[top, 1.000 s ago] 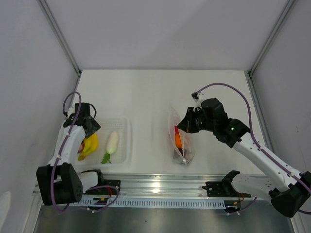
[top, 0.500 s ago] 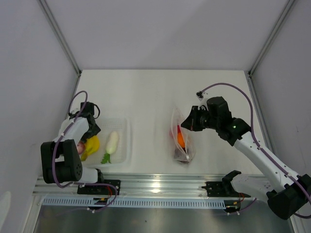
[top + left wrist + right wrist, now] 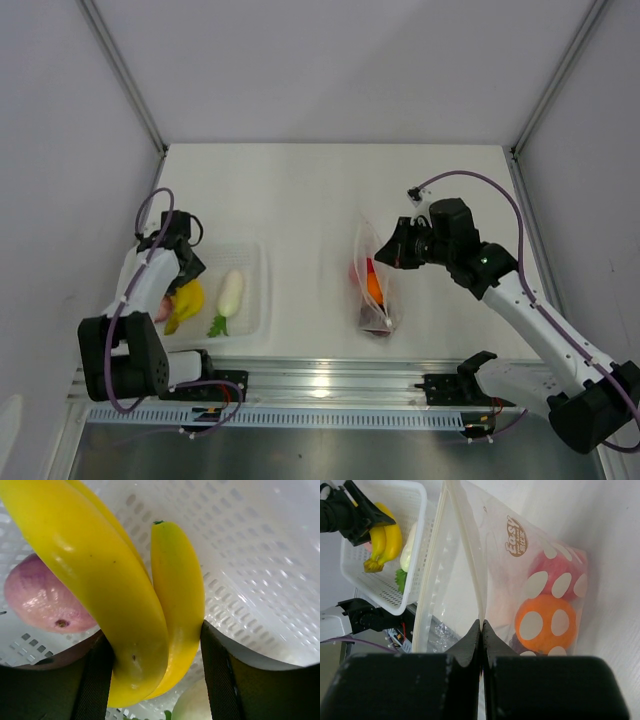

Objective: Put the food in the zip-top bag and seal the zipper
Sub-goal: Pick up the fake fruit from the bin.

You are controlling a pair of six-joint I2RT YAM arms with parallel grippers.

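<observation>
1. Bag contents first: the zip-top bag [image 3: 376,300] lies on the table [image 3: 300,190], right of centre. Inside it sit an orange piece [image 3: 545,622], a red apple [image 3: 555,577] touching it, and a dark round piece [image 3: 375,318] at the end nearest my bases.
2. The zipper [image 3: 470,555] is unsealed. Its two strips spread apart, so the mouth gapes toward the tray side.
3. My right gripper [image 3: 481,627] is clenched on one strip of that mouth edge, holding it raised above the food. The fingers meet with only the plastic between them.
4. The rest of the food is well apart from the bag, in the white perforated tray [image 3: 258,255] on the left of the table.
5. There, a banana [image 3: 125,595] lies along the tray's left side. A pinkish-purple round piece [image 3: 42,600] is tucked against its outer side.
6. A white radish [image 3: 231,290] with green leaves lies just beside the banana, toward the tray's middle.
7. My left gripper [image 3: 155,675] is down inside the tray, its fingers [image 3: 95,680] straddling the banana. Each finger presses a flank of the yellow curves, so I am grasping it while it rests on the tray floor.
</observation>
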